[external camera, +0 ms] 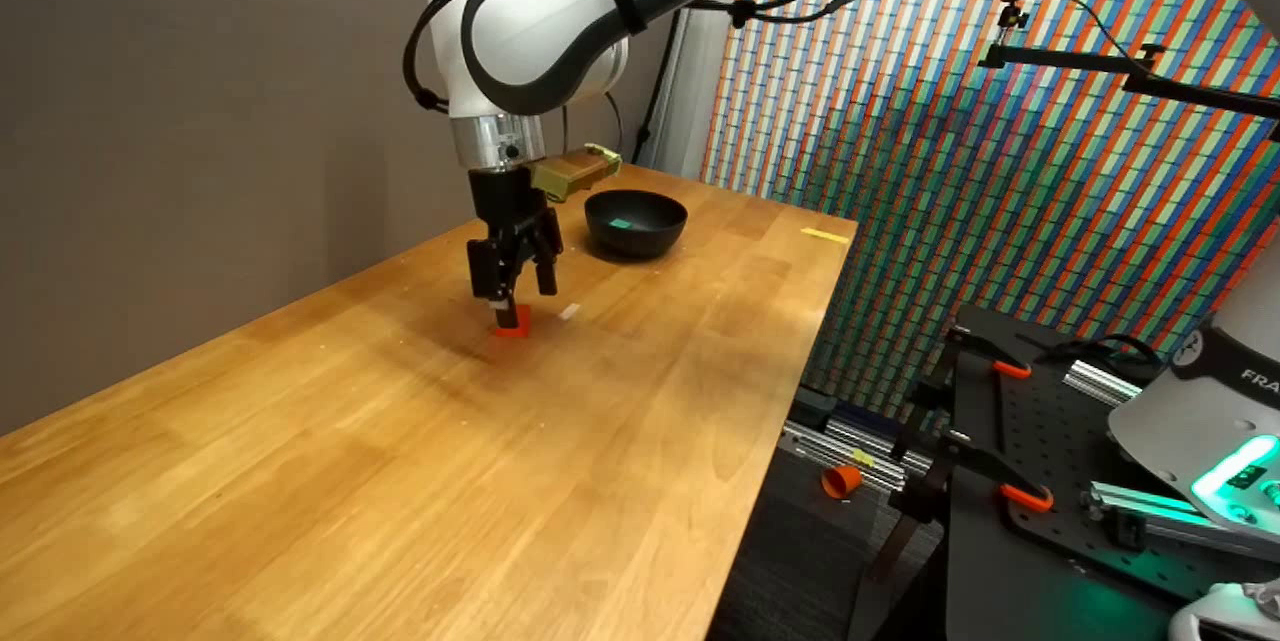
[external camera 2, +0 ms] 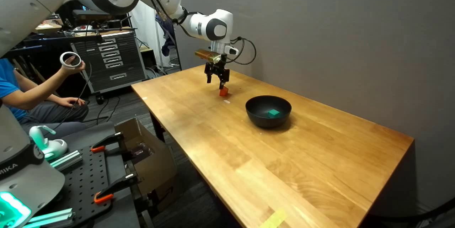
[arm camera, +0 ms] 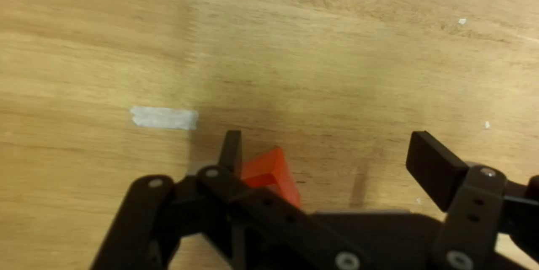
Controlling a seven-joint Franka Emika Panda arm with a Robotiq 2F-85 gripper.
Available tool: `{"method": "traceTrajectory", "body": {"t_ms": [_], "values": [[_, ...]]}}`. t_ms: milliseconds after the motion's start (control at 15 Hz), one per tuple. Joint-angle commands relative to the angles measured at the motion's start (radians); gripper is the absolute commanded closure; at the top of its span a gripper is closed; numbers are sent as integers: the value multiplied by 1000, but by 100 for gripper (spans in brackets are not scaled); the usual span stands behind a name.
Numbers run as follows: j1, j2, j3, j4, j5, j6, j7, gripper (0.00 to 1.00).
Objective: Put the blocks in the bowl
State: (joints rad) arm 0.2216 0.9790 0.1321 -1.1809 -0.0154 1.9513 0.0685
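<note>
"Which block are they on?"

"The last one, I'd say. The green block [external camera 2: 273, 113] lies inside the black bowl [external camera 2: 263, 122]. The red block [external camera 2: 223, 92] is out on the table [external camera 2: 320, 164], beside the claw [arm camera: 328, 156], so I take this to be the second grasp being lined up."

"Has it got hold of it?"

"No, the claw's spread wide with nothing gripped. By the wrist view, the block sits between the fingers [arm camera: 436, 171], just beside one and well apart from the other."

"Is it touching the near one?"

"Can't swear to that; the claw itself hides part of the block."

"So what would you do now?"

"Slide the claw sideways to get the block nearer the middle, perhaps turn it a little, since the block stands askew to the fingers. Then close, lift, carry it over and let go above the bowl."
</note>
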Motion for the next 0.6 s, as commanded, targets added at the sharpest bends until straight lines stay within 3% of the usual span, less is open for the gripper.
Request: {"method": "traceTrajectory", "body": {"t_ms": [0,533], "values": [[-28,96,49,133,45,-38,-162,0],[-13,189,10,274,-30,-104,-352,0]]}}
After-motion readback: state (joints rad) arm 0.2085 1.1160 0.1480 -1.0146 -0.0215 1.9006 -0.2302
